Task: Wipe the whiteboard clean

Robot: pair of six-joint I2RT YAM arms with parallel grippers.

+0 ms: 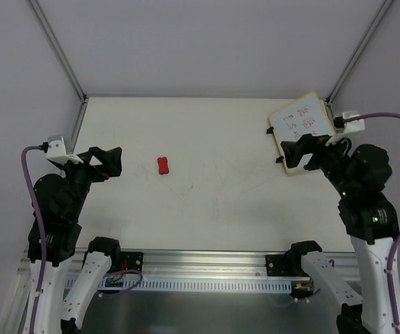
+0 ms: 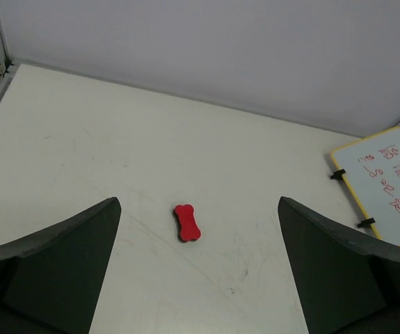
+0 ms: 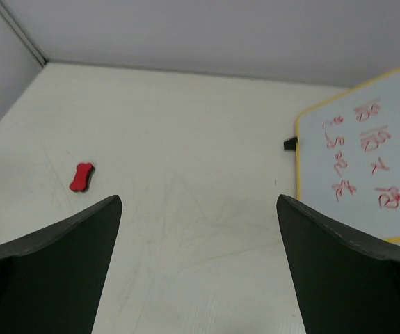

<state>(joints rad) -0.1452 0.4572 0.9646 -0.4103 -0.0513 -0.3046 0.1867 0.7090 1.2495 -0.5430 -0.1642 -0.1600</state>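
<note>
The whiteboard (image 1: 302, 122) lies tilted at the far right of the table, with a tan-yellow frame, red handwriting and two black clips on its left edge. It also shows in the left wrist view (image 2: 387, 186) and the right wrist view (image 3: 358, 158). A small red bone-shaped eraser (image 1: 163, 165) lies left of centre, seen too in both wrist views (image 2: 187, 223) (image 3: 81, 177). My left gripper (image 1: 111, 162) is open and empty, left of the eraser. My right gripper (image 1: 294, 154) is open and empty, above the board's near corner, hiding part of it.
Grey walls and metal frame posts (image 1: 59, 50) close in the table on the left, back and right. A metal rail (image 1: 206, 268) with the arm bases runs along the near edge. The tabletop (image 1: 220, 195) shows faint scuff marks.
</note>
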